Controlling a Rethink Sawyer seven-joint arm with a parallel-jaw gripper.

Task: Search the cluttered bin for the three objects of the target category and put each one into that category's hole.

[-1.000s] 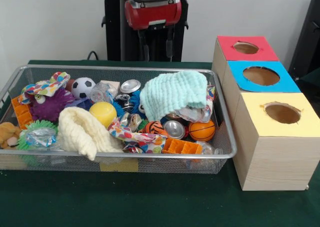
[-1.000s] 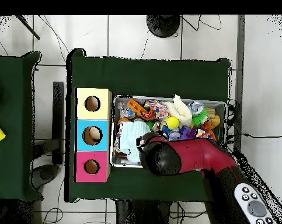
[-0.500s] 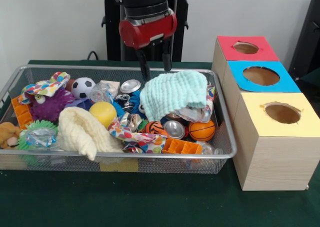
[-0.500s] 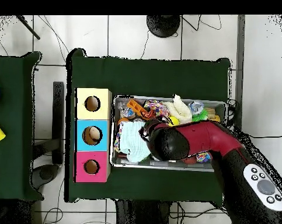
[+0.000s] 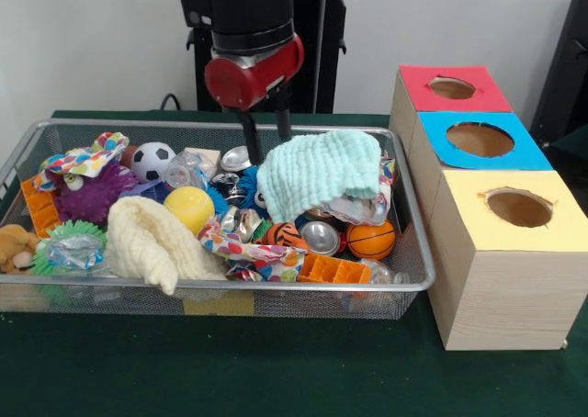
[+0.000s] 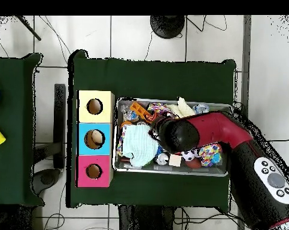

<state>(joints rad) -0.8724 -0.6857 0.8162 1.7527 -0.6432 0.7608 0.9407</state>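
Note:
The wire mesh bin (image 5: 276,289) holds a heap of toys and cloths. One polka-dot fabric piece (image 5: 84,159) lies at the bin's back left on a purple toy. A second piece (image 5: 250,253) lies at the front middle. A third piece (image 5: 387,172) peeks out at the right under the mint cloth. My gripper (image 5: 265,140) is open and empty. It hangs over the bin's back middle, just left of the mint cloth. The yellow-topped box's hole (image 5: 519,208) is at the front right, but at the upper left in the overhead view (image 6: 94,106). In the overhead view my arm (image 6: 178,135) covers the bin's middle (image 6: 170,172).
A mint-green waffle cloth (image 5: 320,173) and a cream fluffy cloth (image 5: 152,242) lie on the heap. A soccer ball (image 5: 152,161), yellow ball (image 5: 190,208), small basketball (image 5: 371,240) and cans (image 5: 321,237) sit around them. Blue-topped (image 5: 480,140) and red-topped (image 5: 451,87) boxes stand behind the yellow one.
My gripper has come down and moved left in the front view, from above the bin's back rim to low over the heap beside the mint cloth. Nothing in the bin has moved.

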